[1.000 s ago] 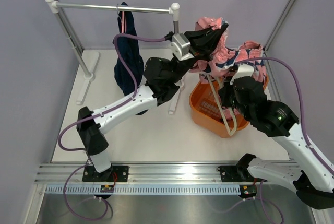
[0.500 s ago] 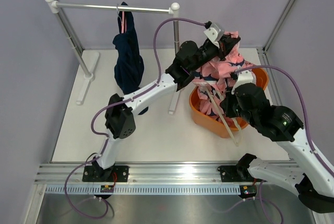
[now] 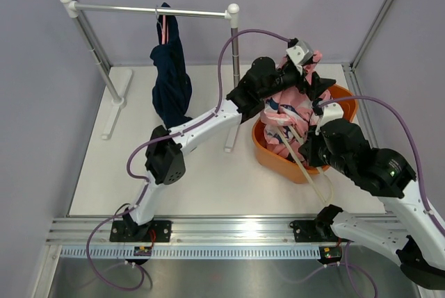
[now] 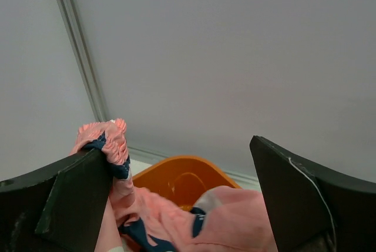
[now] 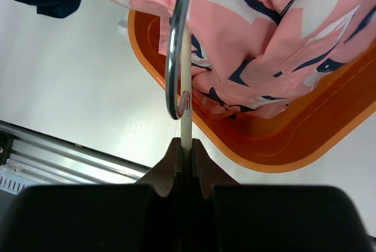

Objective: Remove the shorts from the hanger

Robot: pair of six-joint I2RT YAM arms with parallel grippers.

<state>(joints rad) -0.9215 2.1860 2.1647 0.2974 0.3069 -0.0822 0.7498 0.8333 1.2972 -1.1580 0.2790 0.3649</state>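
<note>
Drooping into orange tub (image 3: 259, 146), pink shorts (image 3: 288, 107), hanger (image 5: 185, 117) clamped in right gripper (image 5: 185, 147)

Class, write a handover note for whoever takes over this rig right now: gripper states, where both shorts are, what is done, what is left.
Left gripper: open, with the pink patterned shorts bunched against one finger.
Right gripper: shut on the hanger stem.
The pink shorts hang over the orange basin; I cannot tell whether they are fully off the hanger.
The navy shorts hang from the rail, not yet handled.
Left to do: probably drop the pink pair into the basin, then take down the navy pair.
</note>
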